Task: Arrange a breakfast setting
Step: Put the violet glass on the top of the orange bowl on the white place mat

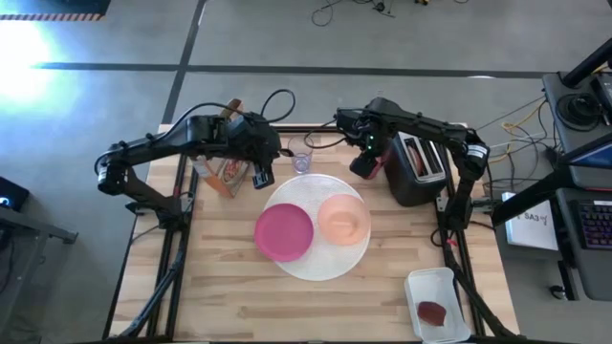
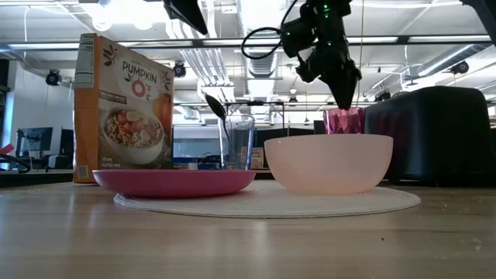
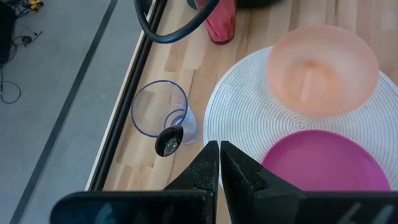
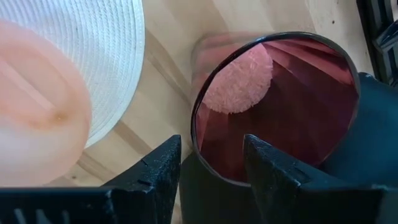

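Right gripper [image 1: 364, 164]: parted over cup [image 4: 273, 106], upper centre, grasping nothing | step: cup pickup | next: close on cup | left gripper [image 3: 219, 163]: clenched, empty.

Cereal box [image 2: 124, 105] front reads "PUMPKIN" over a large "O's" in the low view; smaller print on it is not legible.

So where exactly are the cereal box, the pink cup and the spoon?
orange cereal box [image 2: 124, 108]: low view, on its printed front.
translucent pink cup [image 4: 273, 106]: right wrist view, on its inner wall.
black spoon [image 3: 168, 141]: left wrist view, on its bowl end.
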`<state>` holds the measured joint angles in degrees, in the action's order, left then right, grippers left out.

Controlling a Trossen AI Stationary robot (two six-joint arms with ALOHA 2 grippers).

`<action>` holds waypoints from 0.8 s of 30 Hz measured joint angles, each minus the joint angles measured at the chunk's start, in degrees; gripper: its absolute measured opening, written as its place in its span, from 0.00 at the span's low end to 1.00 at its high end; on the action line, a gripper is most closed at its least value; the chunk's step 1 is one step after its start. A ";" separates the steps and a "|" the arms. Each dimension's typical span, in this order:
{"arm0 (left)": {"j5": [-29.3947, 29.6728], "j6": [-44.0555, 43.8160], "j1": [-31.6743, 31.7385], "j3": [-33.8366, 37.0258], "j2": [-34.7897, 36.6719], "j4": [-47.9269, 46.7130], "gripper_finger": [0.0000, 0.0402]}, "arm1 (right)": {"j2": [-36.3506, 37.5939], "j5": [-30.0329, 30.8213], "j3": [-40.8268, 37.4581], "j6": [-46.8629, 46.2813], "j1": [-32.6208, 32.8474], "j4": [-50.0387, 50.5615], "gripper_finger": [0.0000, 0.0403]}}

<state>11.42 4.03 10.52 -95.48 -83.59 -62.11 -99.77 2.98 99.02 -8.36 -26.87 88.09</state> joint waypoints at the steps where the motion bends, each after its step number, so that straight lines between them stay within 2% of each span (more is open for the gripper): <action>1: -0.02 0.00 0.00 0.00 0.02 0.00 0.00 | 0.00 0.00 -0.06 0.02 0.00 -0.35 0.41; 10: -0.02 0.17 0.00 0.00 0.02 -0.02 0.00 | -0.05 -0.02 -3.78 2.16 -0.15 -5.19 0.41; 15: -0.03 0.20 0.00 0.00 0.02 -0.04 0.00 | -0.11 -0.02 -6.14 2.98 -0.15 -6.61 0.37; 19: -0.04 0.19 0.00 0.00 0.04 -0.04 0.00 | -0.11 -0.02 -6.62 3.81 -0.15 -6.67 0.29; 24: -0.03 0.10 0.00 0.00 0.04 -0.04 0.00 | -0.11 -0.36 -6.62 5.01 -0.15 -7.66 0.11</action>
<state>11.39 4.13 10.52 -95.48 -83.55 -62.15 -99.88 2.62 92.40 -3.34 -27.03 80.43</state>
